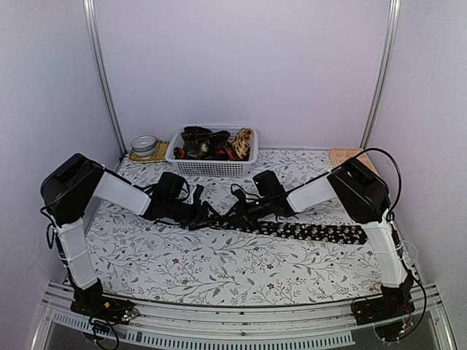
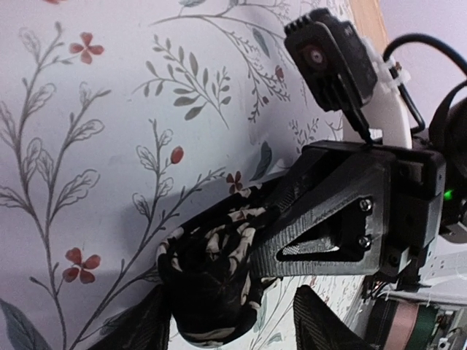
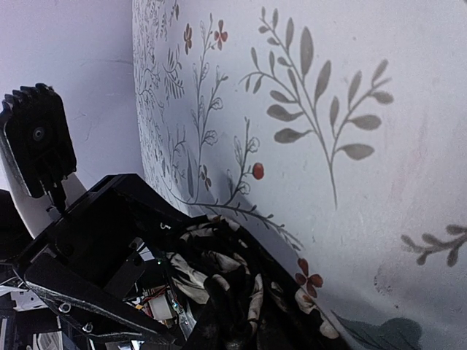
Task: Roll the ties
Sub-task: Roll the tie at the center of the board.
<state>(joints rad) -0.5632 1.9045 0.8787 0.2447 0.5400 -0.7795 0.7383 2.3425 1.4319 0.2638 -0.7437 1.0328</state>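
Observation:
A black tie (image 1: pixel 314 232) with pale flower specks lies across the patterned table, its wide end to the right. Its narrow end is wound into a small roll (image 2: pixel 211 281) at the middle of the table. My right gripper (image 1: pixel 232 216) is shut on that roll; the bunched cloth (image 3: pixel 193 273) sits between its jaws (image 3: pixel 248 299), and one of its fingers (image 2: pixel 292 233) presses the roll's side. My left gripper (image 1: pixel 203 216) faces it from the left. Its jaws (image 2: pixel 230 306) stand open on either side of the roll, with a gap on the right side.
A white basket (image 1: pixel 211 166) holding several more rolled ties stands at the back middle. A stack of round bowls (image 1: pixel 144 146) on a mat sits to its left. A wooden tray (image 1: pixel 343 155) is at the back right. The two grippers' fingertips are nearly touching.

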